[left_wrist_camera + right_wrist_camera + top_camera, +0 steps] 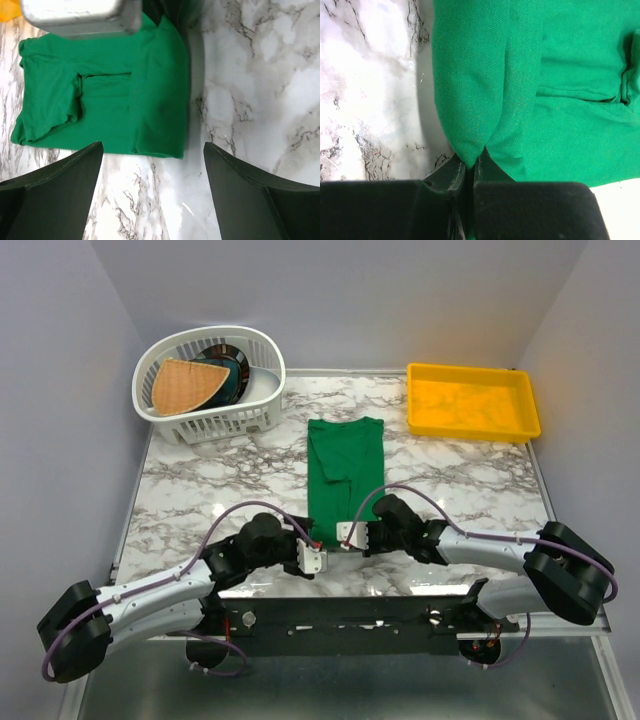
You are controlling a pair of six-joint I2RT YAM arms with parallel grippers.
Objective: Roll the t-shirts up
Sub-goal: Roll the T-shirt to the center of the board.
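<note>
Cloth is clamped in my right pincer (469, 167): a pinched-up fold at the near hem of the t-shirt (545, 100), which lies on the table (365, 100). My left pincer (150, 150) hangs with its fingers apart and empty, just beside the hem's other corner. From both pincers the t-shirt stretches straight away as a narrow folded strip. Its long axis points toward the far side, so I judge the roll must travel forward.

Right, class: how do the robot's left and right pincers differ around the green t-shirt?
The left pincer is open; the right pincer is shut. The left holds nothing, the right pinches a fold of the plain emerald-green t-shirt. Both sit at its near edge.
</note>
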